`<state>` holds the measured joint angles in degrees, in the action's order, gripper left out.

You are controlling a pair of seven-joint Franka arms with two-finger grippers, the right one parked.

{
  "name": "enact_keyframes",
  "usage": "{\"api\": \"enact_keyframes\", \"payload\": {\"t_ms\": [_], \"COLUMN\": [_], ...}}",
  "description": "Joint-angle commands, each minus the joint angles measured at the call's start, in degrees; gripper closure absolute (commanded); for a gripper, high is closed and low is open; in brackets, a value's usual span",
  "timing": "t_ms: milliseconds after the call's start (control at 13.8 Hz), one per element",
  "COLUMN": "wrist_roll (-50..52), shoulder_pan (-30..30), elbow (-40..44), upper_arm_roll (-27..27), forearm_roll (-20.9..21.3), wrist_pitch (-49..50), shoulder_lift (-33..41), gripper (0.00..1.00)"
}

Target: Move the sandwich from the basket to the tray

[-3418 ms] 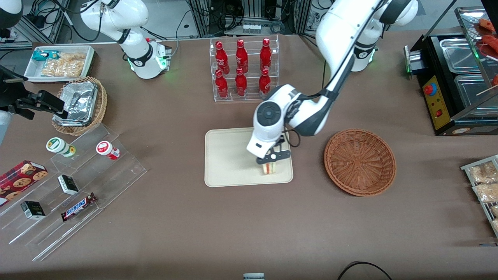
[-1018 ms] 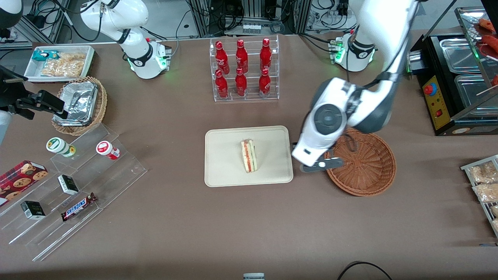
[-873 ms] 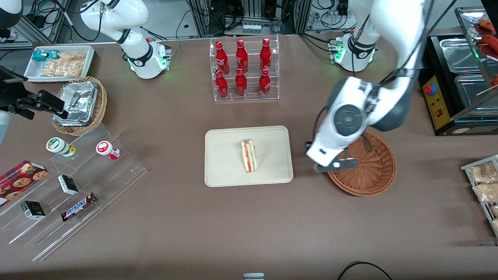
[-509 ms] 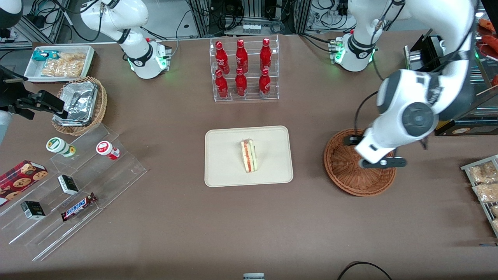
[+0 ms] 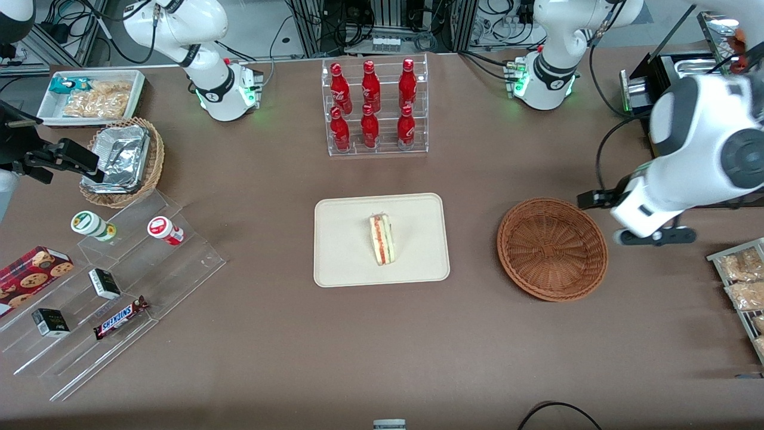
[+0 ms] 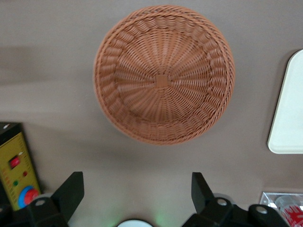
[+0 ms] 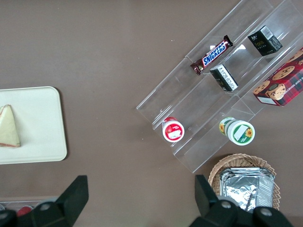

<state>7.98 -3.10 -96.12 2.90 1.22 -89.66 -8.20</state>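
Note:
The sandwich [image 5: 382,240], a pale wedge with red and green filling along its edge, lies on the cream tray [image 5: 346,245], nothing touching it. The parked arm's wrist view also catches the sandwich [image 7: 9,126] on the tray [image 7: 40,123]. The round reddish-brown basket [image 5: 553,248] sits beside the tray toward the working arm's end and holds nothing. My gripper [image 5: 656,236] hangs open and empty above the table, just past the basket's rim toward the working arm's end. In the left wrist view the gripper [image 6: 137,182] is wide open, with the empty basket [image 6: 163,75] and a tray corner [image 6: 289,118] below.
A clear rack of red bottles [image 5: 374,107] stands farther from the front camera than the tray. A black warmer with a yellow panel [image 5: 671,156] and snack packets [image 5: 740,280] are near my gripper. An acrylic step shelf [image 5: 119,280], foil-lined basket [image 5: 122,161] and white bin [image 5: 92,95] lie toward the parked arm's end.
My gripper let go of the sandwich on the tray, then swung across over the basket to the working arm's end. The sandwich now lies flat and has shifted slightly.

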Motion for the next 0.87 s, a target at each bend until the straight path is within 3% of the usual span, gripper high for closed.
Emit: {"api": "enact_keyframes", "payload": {"t_ms": [0, 436, 800], "wrist_roll": [-0.78, -0.77, -1.13], "shoulder_pan": [0.90, 0.63, 8.72], "elbow": [5.84, 8.75, 8.32], "upper_arm_roll": [0.35, 0.52, 6.76], "forearm_roll": [-0.43, 0.27, 0.53], "wrist_pitch": [6.32, 9.33, 10.03], "shoulder_lift": [0.38, 3.10, 5.47], "gripper": [0.00, 0.00, 0.00]}}
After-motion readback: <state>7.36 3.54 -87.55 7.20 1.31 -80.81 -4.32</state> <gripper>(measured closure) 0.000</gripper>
